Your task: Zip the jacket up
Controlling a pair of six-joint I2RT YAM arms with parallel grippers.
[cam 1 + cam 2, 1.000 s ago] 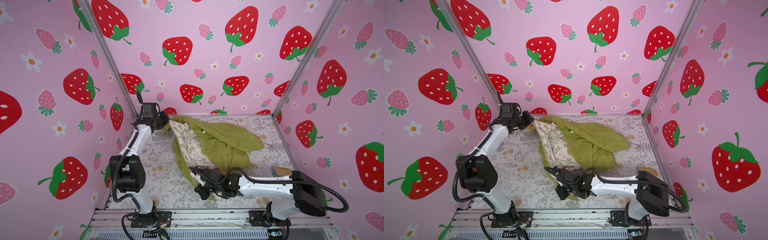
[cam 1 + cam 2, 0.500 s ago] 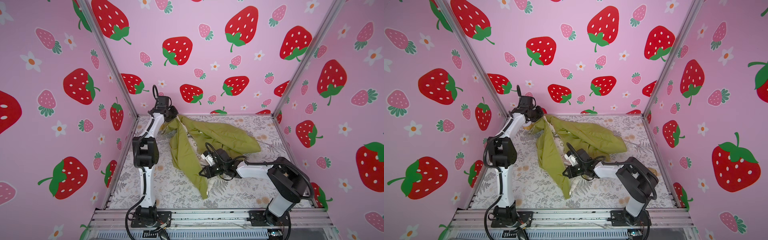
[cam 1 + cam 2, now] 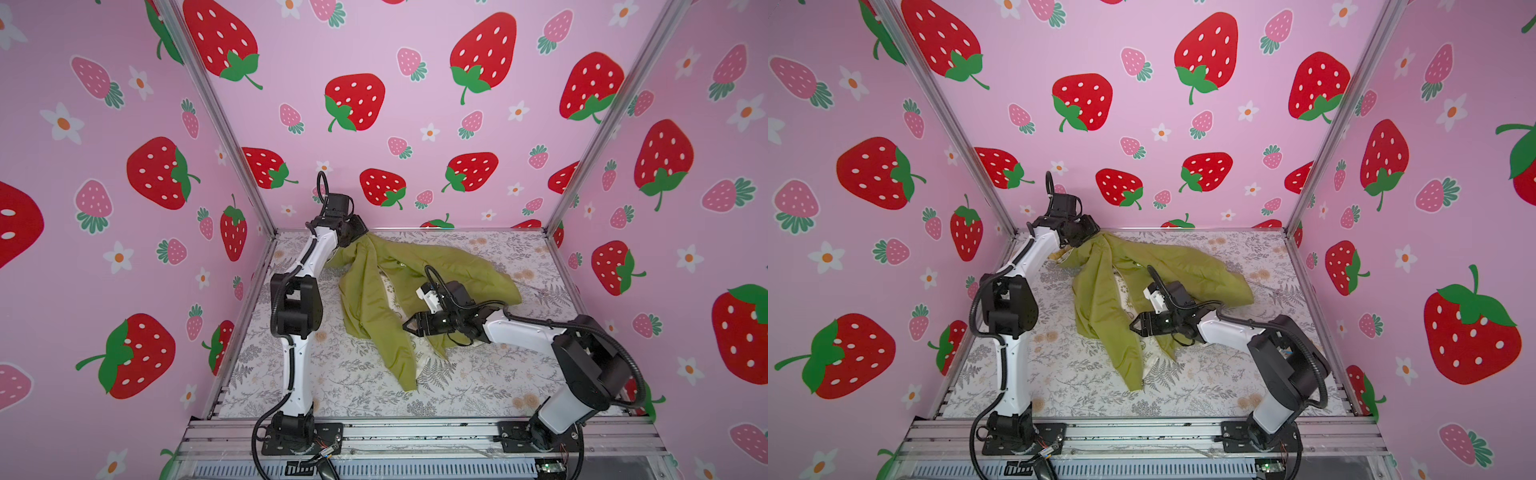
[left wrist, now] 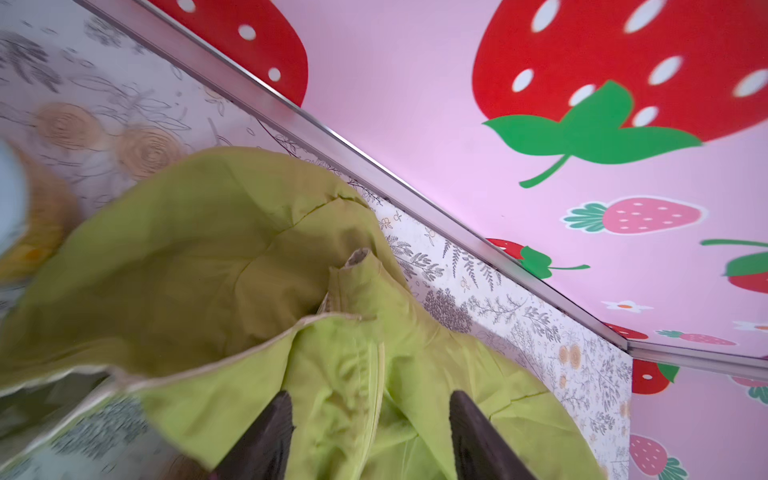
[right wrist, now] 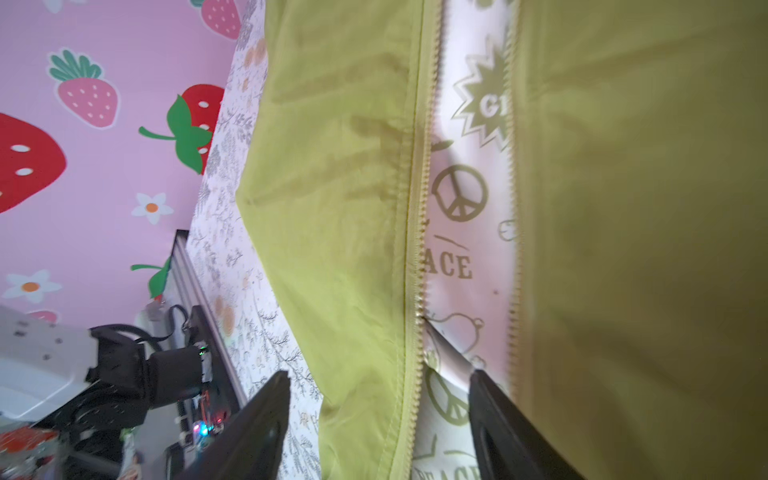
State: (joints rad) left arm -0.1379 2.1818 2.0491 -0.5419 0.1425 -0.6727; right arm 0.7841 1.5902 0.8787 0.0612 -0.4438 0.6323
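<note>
Right wrist view: spread-open right fingers straddle one zipper edge of the unzipped jacket, crumpled on the table from centre to far left, where open left fingers flank its collar; thin, limp fabric looks slippery, likely best pinched along that zipper edge.

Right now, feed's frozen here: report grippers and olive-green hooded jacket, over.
Left gripper open, right gripper open. Olive-green hooded jacket crumpled, zipper undone, cream lining showing. Nothing blocking.

The jacket blocks the middle of the table; near strip open.
</note>
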